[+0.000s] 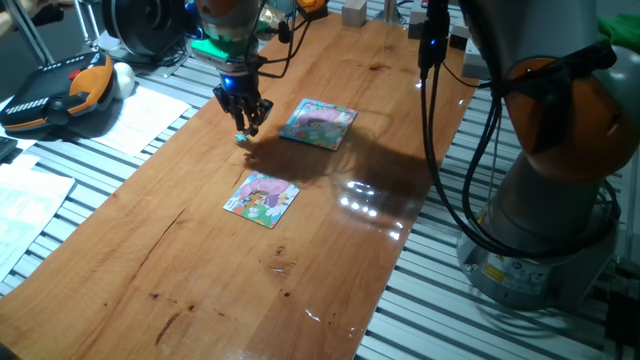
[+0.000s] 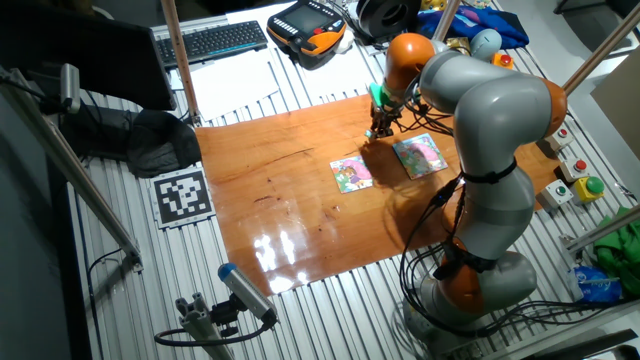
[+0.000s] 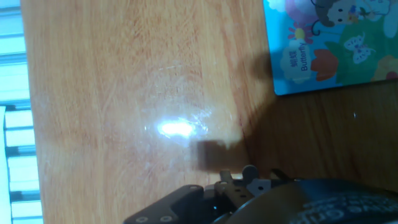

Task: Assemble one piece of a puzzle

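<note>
1. The gripper (image 1: 243,126) hangs low over the wooden table (image 1: 200,290), its black fingers pointing down and drawn close together.
2. A tiny pale teal piece (image 1: 241,138) sits right at the fingertips, a little above the table. The fingers are closed on it and hold it.
3. The puzzle (image 1: 262,198), a flat purple-pink square with green and yellow patches on one edge, lies on the table at about 5 o'clock from the gripper, apart from it.
4. A second square puzzle (image 1: 319,123) with a light-blue border lies at about 3 o'clock from the gripper, near it.
5. In the other fixed view the gripper (image 2: 379,130) is at about 1 o'clock from the purple-pink puzzle (image 2: 352,173), and the blue-bordered puzzle (image 2: 420,155) lies just beside that one.
6. In the hand view the blue-bordered puzzle (image 3: 329,43) fills the upper right corner; the piece is not clear there.
</note>
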